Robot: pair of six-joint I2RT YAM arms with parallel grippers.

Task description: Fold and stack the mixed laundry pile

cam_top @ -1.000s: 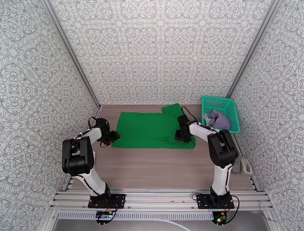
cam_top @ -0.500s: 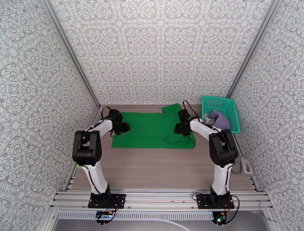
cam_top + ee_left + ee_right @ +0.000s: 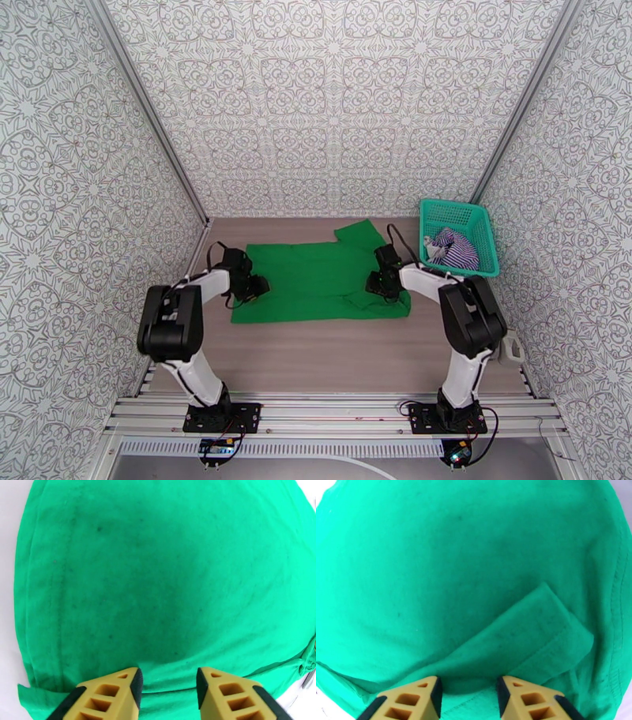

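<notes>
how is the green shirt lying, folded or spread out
Mostly spread: the green shirt lies flat on the table, with only one sleeve turned in over it.

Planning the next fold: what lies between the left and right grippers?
The green T-shirt, spread flat, fills the stretch from the left gripper to the right gripper, as the top external view shows.

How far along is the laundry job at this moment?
Done: the shirt lies spread flat on the table. In hand: the left claw and right claw stand open over its two ends, gripping nothing yet. Left: folding the shirt, then the top lying in the basket, then stacking both.
</notes>
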